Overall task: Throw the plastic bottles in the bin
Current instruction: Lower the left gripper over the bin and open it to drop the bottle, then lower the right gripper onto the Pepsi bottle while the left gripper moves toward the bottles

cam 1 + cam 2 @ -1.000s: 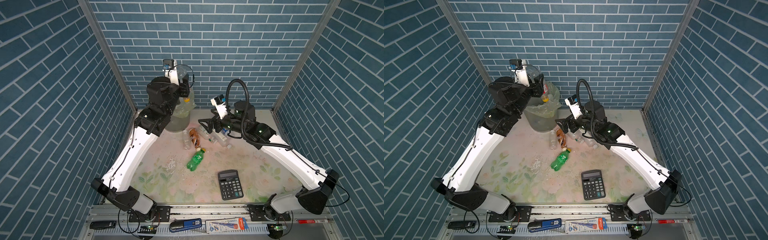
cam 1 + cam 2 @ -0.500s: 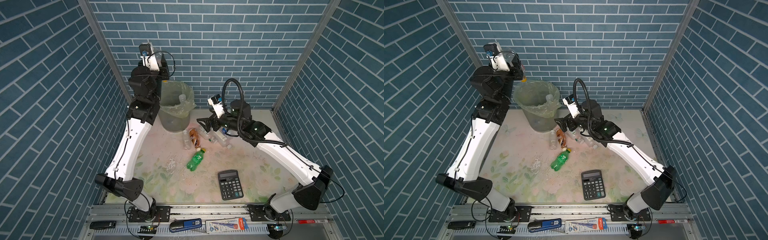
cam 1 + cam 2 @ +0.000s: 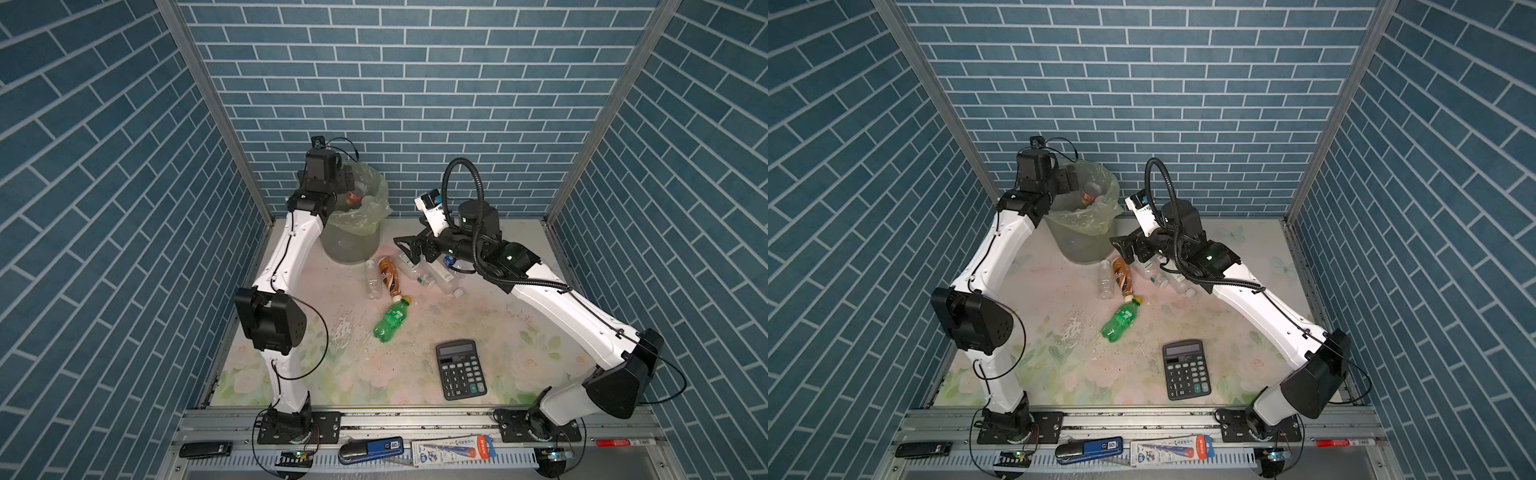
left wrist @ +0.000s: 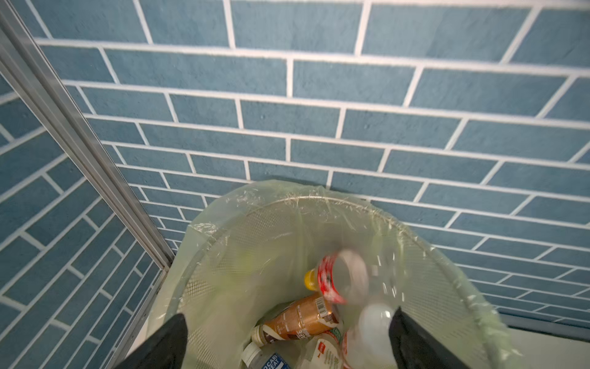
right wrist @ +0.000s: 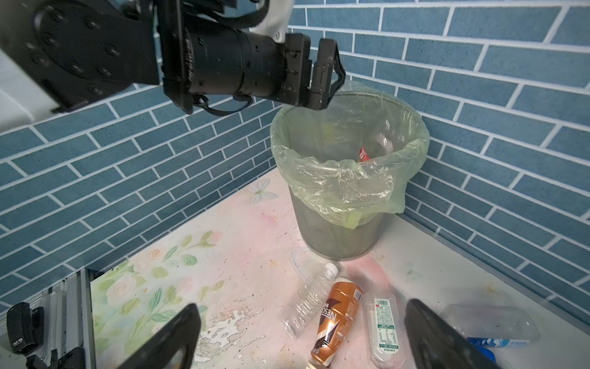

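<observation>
My left hand [image 4: 289, 311] hangs wide and empty over the bin [image 4: 303, 199], a blurred red-labelled bottle [image 4: 338, 278] inside it, while my right hand [image 5: 303, 305] spreads wide above the plastic bottles [image 5: 340, 314] on the bench [image 5: 191, 255].

White arm links [image 3: 291, 249], black joint housings [image 3: 270, 320], ribbed black hose [image 3: 443, 187] on right arm

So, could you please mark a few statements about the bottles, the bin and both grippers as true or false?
1. The left gripper is open above the bin. True.
2. The green bottle stands upright. False: it lies on its side on the table.
3. The right gripper is shut on the brown bottle. False: it is open and holds nothing; that bottle lies on the table.
4. The calculator lies apart from the bottles. True.
</observation>
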Tool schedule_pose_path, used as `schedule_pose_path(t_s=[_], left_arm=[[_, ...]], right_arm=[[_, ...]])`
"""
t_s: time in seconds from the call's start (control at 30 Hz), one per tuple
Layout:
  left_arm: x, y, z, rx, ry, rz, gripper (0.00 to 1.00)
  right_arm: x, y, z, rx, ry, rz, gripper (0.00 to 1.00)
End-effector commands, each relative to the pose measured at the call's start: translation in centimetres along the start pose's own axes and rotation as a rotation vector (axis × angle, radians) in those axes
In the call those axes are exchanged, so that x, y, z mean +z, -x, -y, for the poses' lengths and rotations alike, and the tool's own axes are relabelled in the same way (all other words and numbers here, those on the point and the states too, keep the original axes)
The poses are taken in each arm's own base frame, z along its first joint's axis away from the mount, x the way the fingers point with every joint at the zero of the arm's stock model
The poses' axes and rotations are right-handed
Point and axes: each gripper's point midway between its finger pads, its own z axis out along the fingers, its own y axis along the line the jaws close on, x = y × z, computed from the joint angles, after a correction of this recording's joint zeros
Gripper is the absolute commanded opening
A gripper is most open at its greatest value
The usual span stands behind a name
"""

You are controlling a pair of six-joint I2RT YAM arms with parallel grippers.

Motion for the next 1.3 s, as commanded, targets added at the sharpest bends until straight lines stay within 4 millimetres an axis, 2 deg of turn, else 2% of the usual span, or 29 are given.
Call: schedule_pose_path(t_s=[0.0, 0.37, 0.53, 0.57, 0.77, 0.9, 1.03, 1.17, 1.27], left_arm=[[-4.7, 5.8, 0.5, -0.068, -0.062, 0.126, 0.99], [-8.0, 5.9, 4.1, -0.045, -0.161, 0.125, 0.99], [-10.3, 4.8, 5.8, -0.093, -0.250, 0.096, 0.99], [-10.6, 4.4, 6.0, -0.107, -0.265, 0.088, 0.99], [-13.5, 1.7, 8.1, -0.130, -0.359, 0.072, 0.99], [-15.3, -1.9, 10.4, -0.144, -0.431, 0.013, 0.99], [-17.0, -6.3, 12.7, -0.128, -0.485, -0.048, 0.99], [-17.4, -10.4, 13.6, -0.167, -0.525, -0.130, 0.99], [-17.4, -13.5, 13.9, -0.204, -0.537, -0.206, 0.99]], right_arm=[[-0.9, 0.2, 0.0, -0.030, -0.014, 0.024, 0.99], [-1.6, -0.4, 0.7, -0.005, -0.056, 0.018, 0.99], [-1.9, -1.7, 2.8, 0.054, -0.132, -0.013, 0.99], [-2.0, -2.2, 3.7, 0.072, -0.166, -0.026, 0.99], [-2.7, -6.1, 8.3, 0.206, -0.293, -0.119, 0.99], [-3.2, -9.8, 11.1, 0.310, -0.353, -0.206, 0.99], [-3.6, -13.4, 12.5, 0.371, -0.392, -0.296, 0.98], [-3.6, -16.5, 13.7, 0.423, -0.426, -0.351, 0.98], [-3.7, -18.5, 15.3, 0.484, -0.464, -0.375, 0.96]])
